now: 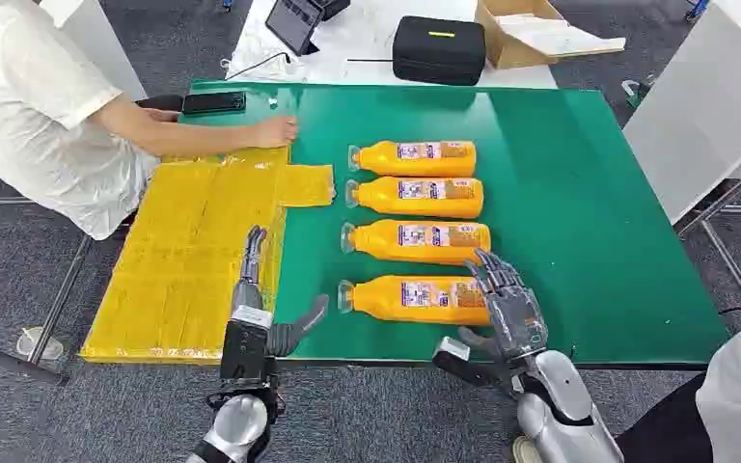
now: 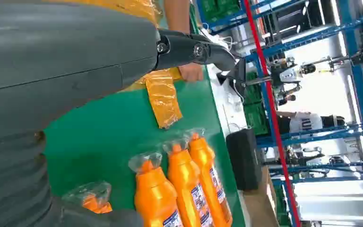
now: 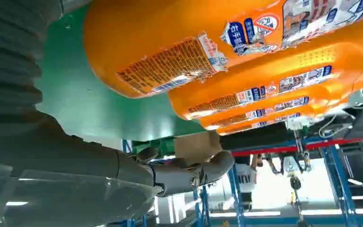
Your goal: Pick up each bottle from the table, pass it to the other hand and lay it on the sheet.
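Several orange bottles lie side by side on the green table (image 1: 579, 193), caps pointing left. The nearest bottle (image 1: 415, 298) (image 3: 179, 42) lies by the front edge, with my right hand (image 1: 507, 309) open just at its base end, fingers spread above it and not holding it. The yellow sheet (image 1: 188, 251) covers the table's left part. My left hand (image 1: 256, 309) hovers open over the sheet's right edge, fingers stretched forward and thumb out toward the bottles. In the left wrist view the bottle caps (image 2: 144, 163) show beyond my left hand (image 2: 75, 71).
A person in white sits at the left, one hand (image 1: 275, 130) resting on the sheet's far corner. A dark phone (image 1: 213, 101) lies at the table's back left. Behind the table stand a black case (image 1: 438, 48), a tablet (image 1: 294, 21) and a cardboard box (image 1: 526, 29).
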Available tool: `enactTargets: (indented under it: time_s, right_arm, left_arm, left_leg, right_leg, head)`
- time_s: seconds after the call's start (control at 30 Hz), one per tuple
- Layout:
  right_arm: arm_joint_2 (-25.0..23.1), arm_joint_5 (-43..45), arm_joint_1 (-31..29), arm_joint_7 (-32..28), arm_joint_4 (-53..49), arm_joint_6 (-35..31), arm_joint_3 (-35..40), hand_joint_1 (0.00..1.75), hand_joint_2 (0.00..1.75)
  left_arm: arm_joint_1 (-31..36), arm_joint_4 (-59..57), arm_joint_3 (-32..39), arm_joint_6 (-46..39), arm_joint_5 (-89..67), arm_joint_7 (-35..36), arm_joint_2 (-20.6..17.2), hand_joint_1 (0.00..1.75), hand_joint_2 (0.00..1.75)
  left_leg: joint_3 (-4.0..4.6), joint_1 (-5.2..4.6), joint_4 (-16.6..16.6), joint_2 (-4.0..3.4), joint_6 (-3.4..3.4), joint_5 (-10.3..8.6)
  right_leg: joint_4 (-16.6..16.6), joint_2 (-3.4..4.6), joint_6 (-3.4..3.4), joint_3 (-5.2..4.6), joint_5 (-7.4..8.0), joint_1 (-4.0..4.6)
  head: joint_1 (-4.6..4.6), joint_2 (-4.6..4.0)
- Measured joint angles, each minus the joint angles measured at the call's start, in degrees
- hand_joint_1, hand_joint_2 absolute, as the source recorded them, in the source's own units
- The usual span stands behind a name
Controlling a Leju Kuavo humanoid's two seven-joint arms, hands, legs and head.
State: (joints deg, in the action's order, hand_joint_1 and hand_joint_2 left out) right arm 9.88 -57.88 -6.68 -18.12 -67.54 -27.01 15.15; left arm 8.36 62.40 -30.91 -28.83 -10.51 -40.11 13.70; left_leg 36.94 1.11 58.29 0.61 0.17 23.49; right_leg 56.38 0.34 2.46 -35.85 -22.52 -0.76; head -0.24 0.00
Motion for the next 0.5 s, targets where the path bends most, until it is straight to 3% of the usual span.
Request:
enactTargets:
  time_s: [0.5]
  right_arm:
    - [0.44,2.6,-3.44,2.38,4.41,7.03,2.71,0.0,1.75]
  left_arm:
    - [-0.16,0.31,0.13,0.81,-0.44,0.0,0.0,0.0,1.75]
  left_leg:
    - [0.02,0.0,0.0,0.01,0.0,0.0]
  right_leg:
    - [0.0,0.0,0.0,0.0,0.0,0.0]
  head:
    - [0.0,0.0]
